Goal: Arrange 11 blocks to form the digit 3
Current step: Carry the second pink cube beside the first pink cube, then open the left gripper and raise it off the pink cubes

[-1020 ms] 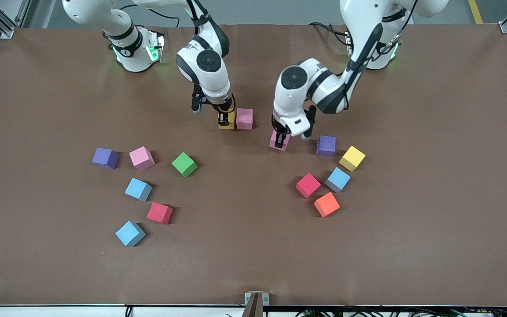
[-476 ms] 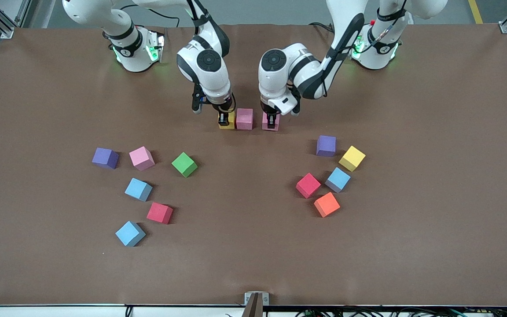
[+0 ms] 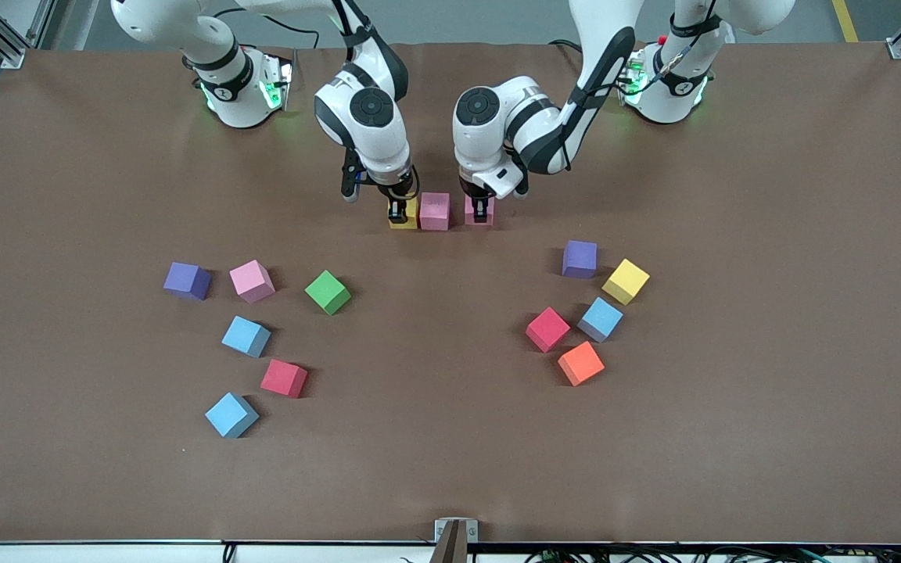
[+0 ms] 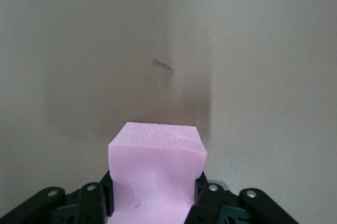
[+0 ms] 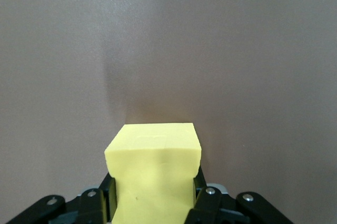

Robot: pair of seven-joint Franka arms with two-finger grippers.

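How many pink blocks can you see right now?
3. One pink block is clamped in the left gripper, one sits free beside it next to the yellow block, and one lies between the purple and green blocks.

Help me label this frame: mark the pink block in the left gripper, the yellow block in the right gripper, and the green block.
pink block [image 4: 156, 174]: left wrist view, on its front face between the fingers.
yellow block [image 5: 154, 174]: right wrist view, on its front face.
green block [image 3: 328, 292]: front view, on its top face.
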